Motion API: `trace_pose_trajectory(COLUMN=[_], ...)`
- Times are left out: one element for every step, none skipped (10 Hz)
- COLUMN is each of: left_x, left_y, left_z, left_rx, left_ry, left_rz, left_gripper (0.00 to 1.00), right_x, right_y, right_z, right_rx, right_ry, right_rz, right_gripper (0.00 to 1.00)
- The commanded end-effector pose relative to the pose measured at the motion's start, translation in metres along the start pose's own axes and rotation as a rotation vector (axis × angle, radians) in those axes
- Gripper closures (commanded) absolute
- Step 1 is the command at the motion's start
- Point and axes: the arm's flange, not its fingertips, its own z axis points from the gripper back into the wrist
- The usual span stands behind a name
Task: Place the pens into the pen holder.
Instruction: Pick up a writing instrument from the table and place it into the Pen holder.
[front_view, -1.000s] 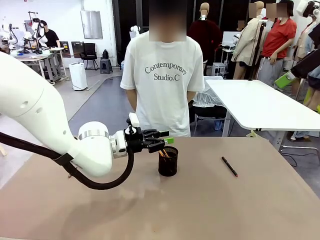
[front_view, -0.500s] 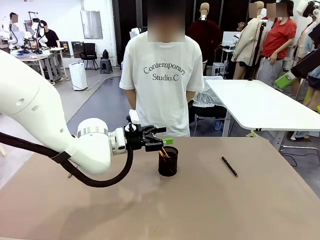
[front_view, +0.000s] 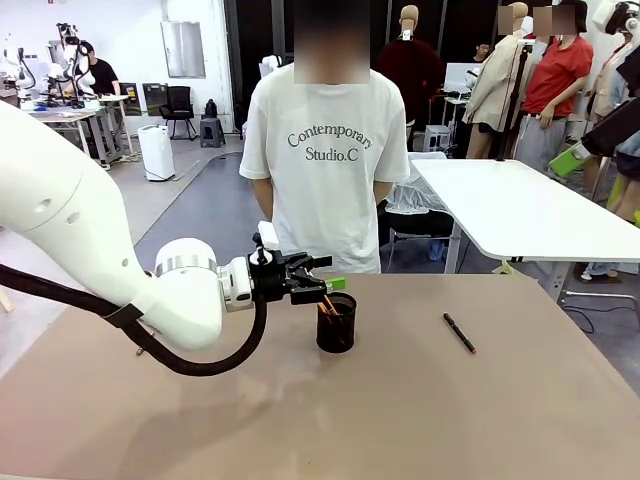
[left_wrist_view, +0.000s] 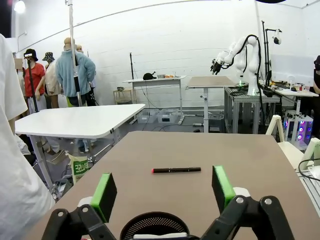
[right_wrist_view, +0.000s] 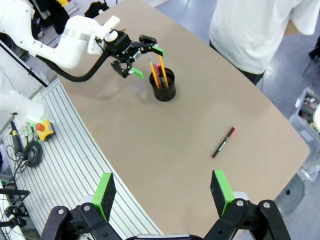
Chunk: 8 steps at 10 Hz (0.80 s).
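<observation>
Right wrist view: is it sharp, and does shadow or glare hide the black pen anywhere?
Right wrist view: sharp, no glare, black pen plain on the table. Front view: even light, pen holder crisp, faint shadow under the left arm. Left wrist view: pen sharp, unshaded.

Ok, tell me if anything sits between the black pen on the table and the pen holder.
Nothing visible does. Bare table lies between the black pen and the pen holder. The open left gripper hovers at the holder's other side, away from that path.
</observation>
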Motion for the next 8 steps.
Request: trace_pose_trajectory(left_x=[0.0, 0.018, 0.035, 0.051, 0.068, 0.085, 0.1, 0.117], left_y=[0.0, 0.003, 0.0, -0.002, 0.0, -0.006, -0.007, -0.006], left_z=[0.0, 0.015, 0.025, 0.03, 0.037, 0.04, 0.045, 0.051], left_rx=[0.0, -0.011, -0.036, -0.052, -0.071, -0.095, -0.114, -0.128], left_ry=[0.0, 0.028, 0.062, 0.087, 0.132, 0.207, 0.269, 0.292], left_rz=[0.0, -0.009, -0.004, 0.013, -0.004, -0.023, -0.04, -0.066], left_gripper=[0.0, 0.0, 0.0, 0.0, 0.0, 0.0, 0.0, 0.0], right_x=[0.002, 0.002, 0.002, 0.002, 0.002, 0.002, 0.002, 0.002], right_y=[0.001, 0.001, 0.001, 0.001, 0.001, 0.001, 0.001, 0.001], right_z=[0.001, 0.001, 0.001, 0.001, 0.001, 0.001, 0.001, 0.001], right_rx=[0.011, 0.011, 0.011, 0.011, 0.011, 0.011, 0.011, 0.011], right_ry=[-0.012, -0.012, -0.012, -0.012, -0.012, -0.012, -0.012, -0.012], right_rz=[-0.004, -0.004, -0.004, -0.004, -0.004, -0.004, -0.004, -0.004], right_gripper=[0.0, 0.0, 0.0, 0.0, 0.0, 0.0, 0.0, 0.0])
